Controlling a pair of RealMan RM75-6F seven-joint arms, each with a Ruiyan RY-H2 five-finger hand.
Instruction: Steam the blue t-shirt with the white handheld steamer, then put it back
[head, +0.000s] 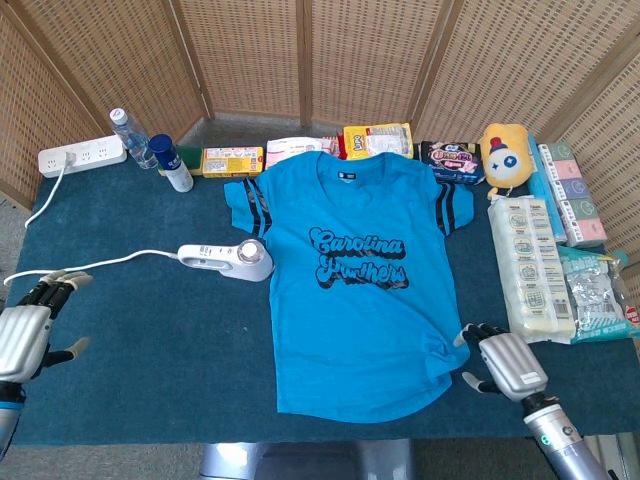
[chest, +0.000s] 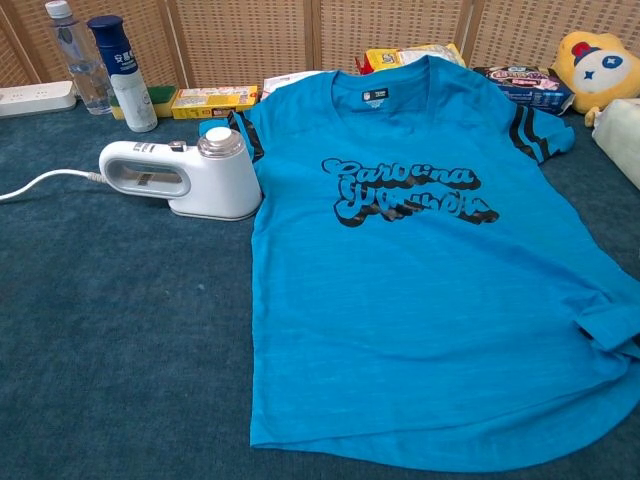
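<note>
Overhead, from the head view, we see a desk (head: 130, 330) covered in dark teal carpet-like cloth, backed by woven wicker screen panels (head: 250, 55) that fill the top of the frame. The blue t-shirt (head: 350, 300) lies flat in the middle of the frame, collar toward the screens, with dark lettering across its chest. The white handheld steamer (head: 228, 259) stands on its base just beside the shirt's edge, left of centre, and its white cord (head: 90, 266) trails off toward the left edge. A white power strip (head: 80, 156) sits at upper left, with a clear water bottle (head: 129, 136) and a blue-capped bottle (head: 171, 162) near it. Snack packets line the far edge, a yellow plush toy (head: 503, 155) sits at upper right, and wrapped packs run down the right side. Our left hand (head: 28, 330) is at lower left, fingers apart and holding nothing. Our right hand (head: 505, 363) is at lower right, just beside the shirt's hem, fingers loosely spread and empty.

Next, in the chest view, neither hand shows. The steamer (chest: 185, 177) sits at left of centre, touching the shirt (chest: 420, 290), which fills the middle and right of the frame. The two bottles stand at upper left before the wicker panels.
</note>
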